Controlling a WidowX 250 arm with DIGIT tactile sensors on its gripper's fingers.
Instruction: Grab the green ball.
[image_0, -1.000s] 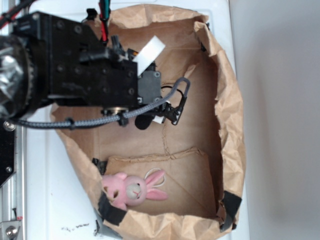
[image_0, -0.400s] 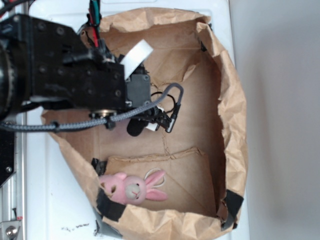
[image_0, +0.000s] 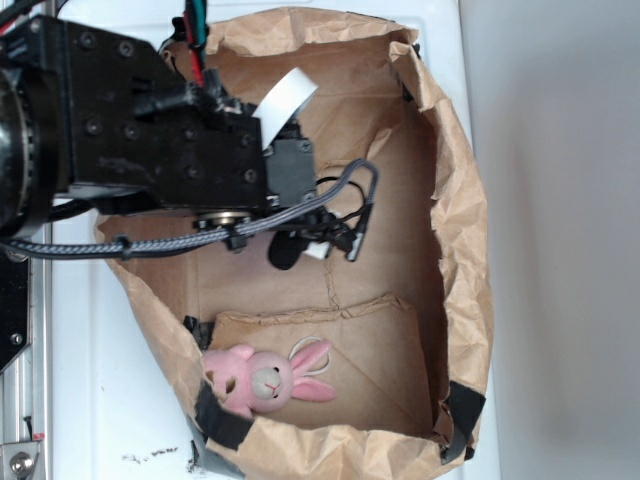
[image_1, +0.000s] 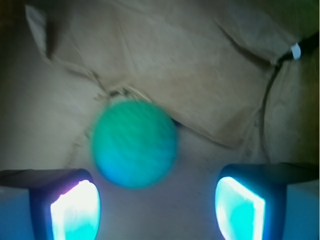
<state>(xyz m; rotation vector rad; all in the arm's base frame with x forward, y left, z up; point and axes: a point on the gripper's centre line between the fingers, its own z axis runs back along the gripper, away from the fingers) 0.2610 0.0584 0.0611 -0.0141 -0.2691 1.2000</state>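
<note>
In the wrist view the green ball (image_1: 134, 144) lies on the brown paper floor of the bag, just ahead of my open gripper (image_1: 157, 207) and nearer the left fingertip (image_1: 75, 210) than the right one (image_1: 240, 207). Nothing is between the fingers. In the exterior view my gripper (image_0: 320, 243) reaches down into the paper bag (image_0: 465, 230), and the arm hides the ball there.
A pink plush bunny (image_0: 265, 380) lies at the bag's near end, below the gripper. The crumpled bag walls rise all round. Black tape (image_0: 462, 410) holds the bag's corners. A cable (image_0: 345, 190) loops beside the gripper.
The arm swung a little left, then came back right to about where it was a second ago. The bunny has not moved.
</note>
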